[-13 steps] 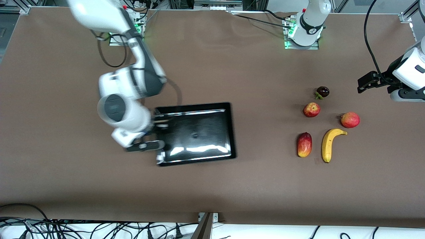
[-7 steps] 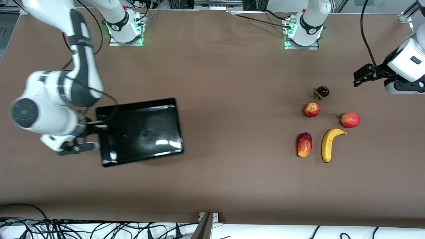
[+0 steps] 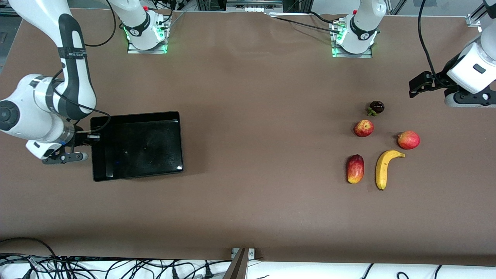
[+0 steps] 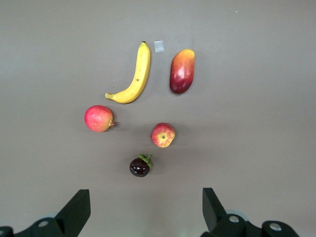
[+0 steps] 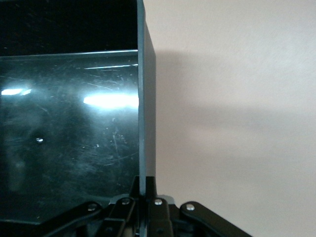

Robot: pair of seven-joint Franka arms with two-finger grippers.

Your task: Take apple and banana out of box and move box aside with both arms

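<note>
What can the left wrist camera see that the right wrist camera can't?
Only the left wrist view shows the fruit: the banana, a mango, an apple with yellow patches, a redder round fruit and a dark mangosteen, with the left gripper open over the table near them. Only the right wrist view shows the black box, its wall pinched by the right gripper. Both show the brown table.

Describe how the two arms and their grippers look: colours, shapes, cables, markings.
Both arms are glossy white with rounded joints and dark grey sections. Each stands on a metal base plate lit green. The right arm carries a black cable along its links and a dark band with small white lettering. The right gripper and left gripper have black fingers; the left's are wedge-shaped. A black cable loops above the left wrist.
</note>
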